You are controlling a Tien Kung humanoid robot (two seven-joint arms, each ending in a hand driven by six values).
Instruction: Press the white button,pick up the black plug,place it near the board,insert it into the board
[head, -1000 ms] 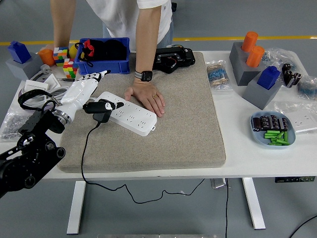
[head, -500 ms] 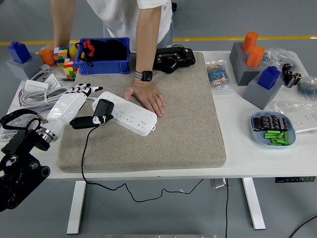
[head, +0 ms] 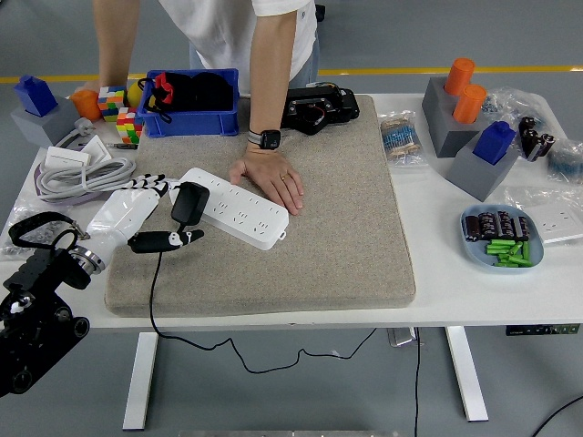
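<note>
On the white tabletop (head: 437, 273), over a grey mat (head: 319, 218), we see the left robot hand (head: 137, 214) open and empty beside the black plug (head: 189, 202) in the board (head: 235, 208), its arm cut off by the frame.

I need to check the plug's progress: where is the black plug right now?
In the head view, the black plug sits at the left end of the white power strip on the mat, just beside the left hand.

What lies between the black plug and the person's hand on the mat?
In the head view, the white board spans from the plug to the person's hand resting on the mat along its far edge.
</note>
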